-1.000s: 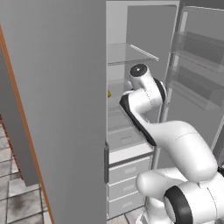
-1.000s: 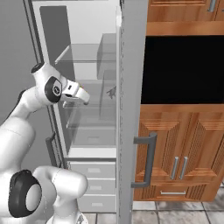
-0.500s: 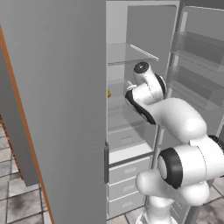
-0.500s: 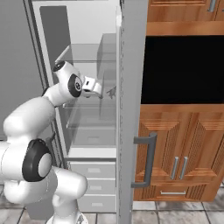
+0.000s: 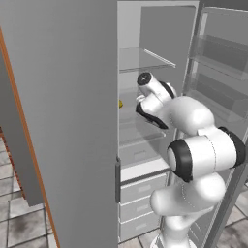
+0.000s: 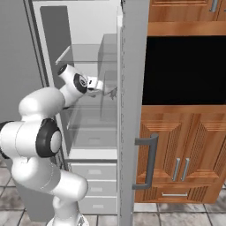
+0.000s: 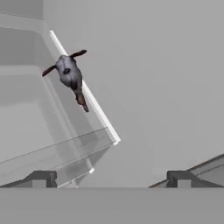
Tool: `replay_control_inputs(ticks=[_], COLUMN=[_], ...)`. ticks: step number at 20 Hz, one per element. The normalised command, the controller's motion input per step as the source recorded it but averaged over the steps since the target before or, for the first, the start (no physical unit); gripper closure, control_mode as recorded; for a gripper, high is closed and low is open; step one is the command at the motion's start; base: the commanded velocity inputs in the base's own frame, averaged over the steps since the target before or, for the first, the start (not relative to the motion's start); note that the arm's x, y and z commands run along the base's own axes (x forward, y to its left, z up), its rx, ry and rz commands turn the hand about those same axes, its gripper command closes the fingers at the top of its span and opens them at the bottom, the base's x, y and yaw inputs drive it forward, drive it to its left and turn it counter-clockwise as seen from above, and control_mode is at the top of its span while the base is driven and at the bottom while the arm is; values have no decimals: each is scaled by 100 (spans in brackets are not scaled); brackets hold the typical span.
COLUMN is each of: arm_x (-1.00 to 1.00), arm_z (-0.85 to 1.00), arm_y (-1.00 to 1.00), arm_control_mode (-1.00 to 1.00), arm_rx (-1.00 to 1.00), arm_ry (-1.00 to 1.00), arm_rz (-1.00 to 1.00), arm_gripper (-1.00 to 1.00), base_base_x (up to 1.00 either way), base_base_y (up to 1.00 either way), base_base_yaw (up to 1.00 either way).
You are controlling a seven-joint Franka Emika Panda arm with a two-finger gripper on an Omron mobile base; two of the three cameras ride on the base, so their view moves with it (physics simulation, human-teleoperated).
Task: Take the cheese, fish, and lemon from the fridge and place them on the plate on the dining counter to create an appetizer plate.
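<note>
While the tool (image 7: 109,179) hangs wide open and empty inside the fridge (image 6: 130,110), the fish (image 7: 71,76) lies ahead, apart.

We see brown wooden cabinets (image 6: 185,145) to the right in the right base view, with 2 slim metal handles (image 6: 181,169) on the lower doors and a black opening (image 6: 185,70) above them. A grey tiled floor (image 5: 22,227) runs along the bottom of the left base view, beside an orange-brown wooden edge (image 5: 22,145) slanting down its left side.
</note>
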Motion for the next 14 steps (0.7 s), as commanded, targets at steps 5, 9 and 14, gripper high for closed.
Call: replay_control_inputs(ticks=[5,9,14], arm_x=[58,59,57], arm_z=[-22,-20,-18], arm_y=[-7,-11,-11], arm_control_mode=[-100,-100,-100], arm_rx=[-11,-5,-1], arm_ry=[0,0,0], arm_rz=[0,0,0], arm_gripper=[-100,-100,-100], base_base_x=[0,0,0], base_base_y=[0,0,0], base_base_yaw=[0,0,0])
